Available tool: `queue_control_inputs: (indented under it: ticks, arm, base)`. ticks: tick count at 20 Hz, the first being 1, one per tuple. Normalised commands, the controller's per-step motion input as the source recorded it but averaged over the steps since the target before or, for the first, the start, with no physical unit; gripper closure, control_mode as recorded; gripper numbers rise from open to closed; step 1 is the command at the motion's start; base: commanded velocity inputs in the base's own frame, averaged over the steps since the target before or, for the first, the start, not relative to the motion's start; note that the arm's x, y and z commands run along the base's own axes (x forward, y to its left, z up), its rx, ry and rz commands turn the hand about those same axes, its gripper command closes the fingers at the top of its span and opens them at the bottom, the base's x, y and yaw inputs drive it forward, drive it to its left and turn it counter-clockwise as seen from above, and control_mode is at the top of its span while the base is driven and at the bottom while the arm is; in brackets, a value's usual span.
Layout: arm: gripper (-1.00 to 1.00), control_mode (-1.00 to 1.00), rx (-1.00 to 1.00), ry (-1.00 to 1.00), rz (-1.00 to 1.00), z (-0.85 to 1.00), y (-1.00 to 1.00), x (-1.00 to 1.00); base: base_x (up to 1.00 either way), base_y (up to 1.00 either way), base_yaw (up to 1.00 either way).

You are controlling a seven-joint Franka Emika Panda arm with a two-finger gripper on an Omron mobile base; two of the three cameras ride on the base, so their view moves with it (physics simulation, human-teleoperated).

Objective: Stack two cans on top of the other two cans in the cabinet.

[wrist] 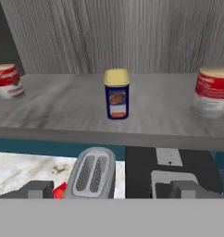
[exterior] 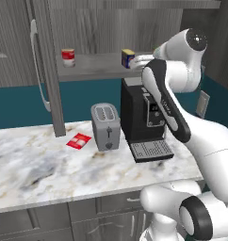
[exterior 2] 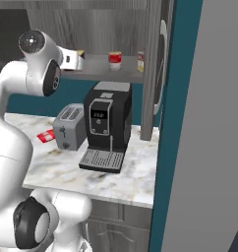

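While I am watching from far away, the pincer (wrist: 112, 190) is hanging wide open in front of the cabinet (exterior: 21, 42), and it is holding nothing. Its two dark tips are sitting low in the hand view, well apart from each other.

I am going from left to right along the shelf (wrist: 63, 109). At the left, a red can (wrist: 7, 81) is standing near the edge of the hand view. In the middle, the blue can (wrist: 117, 94) with the yellow top is standing right ahead of the pincer. At the right, another red can (wrist: 211, 91) with a white band is standing. All three are sitting apart on the shelf, none is on top of another.

I think the step now is picking up the blue can. To do it well, I am planning to go straight in, keep the tips on both sides of the can, and close around its middle so it is not tipping.

The blue can is standing up straight. Its long way is going up and down, with the yellow top up.

Below the shelf, a toaster (exterior: 105, 126) and a black coffee machine (exterior: 142, 117) are sitting on the counter (exterior: 40, 164).
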Motion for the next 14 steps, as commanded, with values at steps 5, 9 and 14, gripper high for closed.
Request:
queue_control_inputs:
  ticks: [5,9,14]
  arm:
    - [-1.0,-1.0,0.0,0.15,0.2,-0.01,0.17,0.33]
    - [-1.0,-1.0,-0.03,0.06,0.19,-0.03,0.18,0.26]
    - [-1.0,-1.0,-0.08,0.0,0.1,-0.07,0.1,0.21]
  base:
    - [0.0,0.0,0.0]
    - [0.0,0.0,0.0]
    - [0.0,0.0,0.0]
